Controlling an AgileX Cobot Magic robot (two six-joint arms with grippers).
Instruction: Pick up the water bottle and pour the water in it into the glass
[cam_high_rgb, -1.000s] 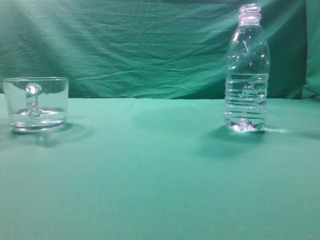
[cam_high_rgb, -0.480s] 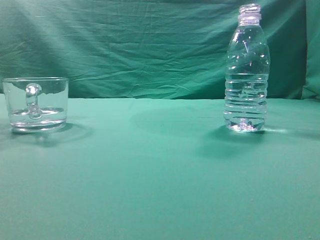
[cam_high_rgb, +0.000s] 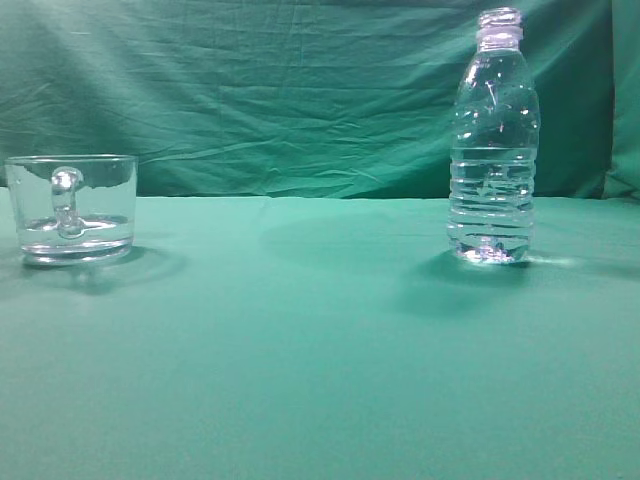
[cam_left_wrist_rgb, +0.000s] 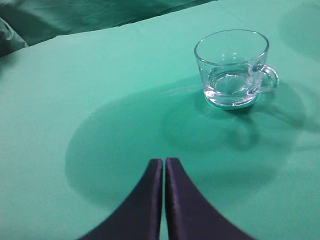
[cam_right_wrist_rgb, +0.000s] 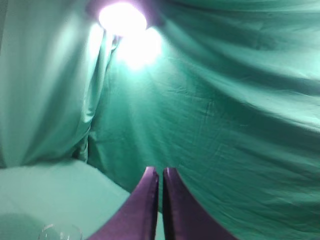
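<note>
The water bottle (cam_high_rgb: 493, 140) stands upright and uncapped at the right of the green table in the exterior view. The water (cam_high_rgb: 490, 205) fills roughly its lower half. The glass (cam_high_rgb: 72, 208) stands at the far left with its handle facing the camera. Neither gripper shows in the exterior view. In the left wrist view my left gripper (cam_left_wrist_rgb: 164, 161) is shut and empty above the cloth, and the glass (cam_left_wrist_rgb: 232, 67) is ahead and to the right, well apart. In the right wrist view my right gripper (cam_right_wrist_rgb: 160, 170) is shut and empty, pointing at the backdrop.
A green cloth covers the table (cam_high_rgb: 320, 360) and hangs as a backdrop (cam_high_rgb: 280, 90). A bright lamp (cam_right_wrist_rgb: 122, 17) glares at the top of the right wrist view. A clear round rim (cam_right_wrist_rgb: 60, 232) shows at that view's bottom left; I cannot tell what it belongs to.
</note>
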